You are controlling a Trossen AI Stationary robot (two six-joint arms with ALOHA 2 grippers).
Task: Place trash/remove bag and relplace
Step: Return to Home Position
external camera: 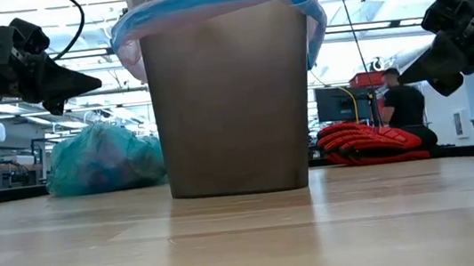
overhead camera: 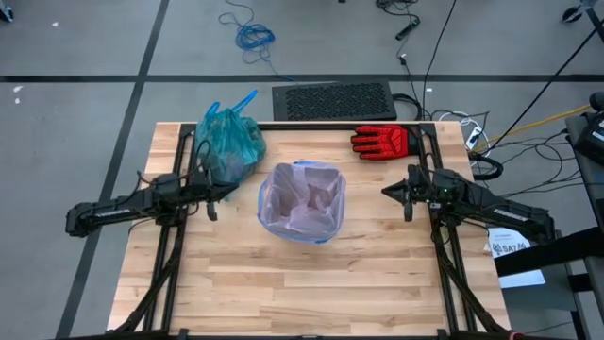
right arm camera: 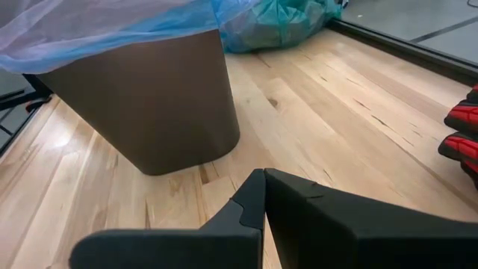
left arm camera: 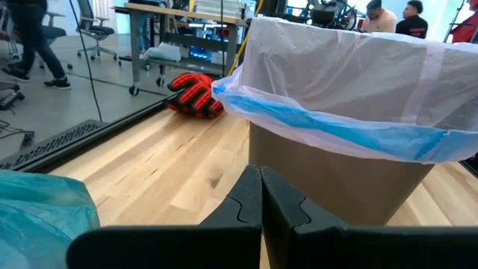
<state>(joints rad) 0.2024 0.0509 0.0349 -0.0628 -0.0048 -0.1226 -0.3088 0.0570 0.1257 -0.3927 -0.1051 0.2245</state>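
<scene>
A brown bin (external camera: 230,107) stands upright at the table's middle, lined with a pale pink translucent bag (overhead camera: 303,200) whose blue strip folds over the rim (left arm camera: 336,131). The teal-green bag (overhead camera: 229,142) sits full on the table at the far left, its tie handles sticking up. No loose trash shows. My left gripper (overhead camera: 234,192) is shut, left of the bin and just near of the teal bag, touching nothing. My right gripper (overhead camera: 387,192) is shut, right of the bin, above the table.
A red glove (overhead camera: 381,141) lies at the far right of the table. A black mat (overhead camera: 335,100) and cables lie on the floor beyond the far edge. People show in the room behind (external camera: 403,100). Bare wood spans the table's near half.
</scene>
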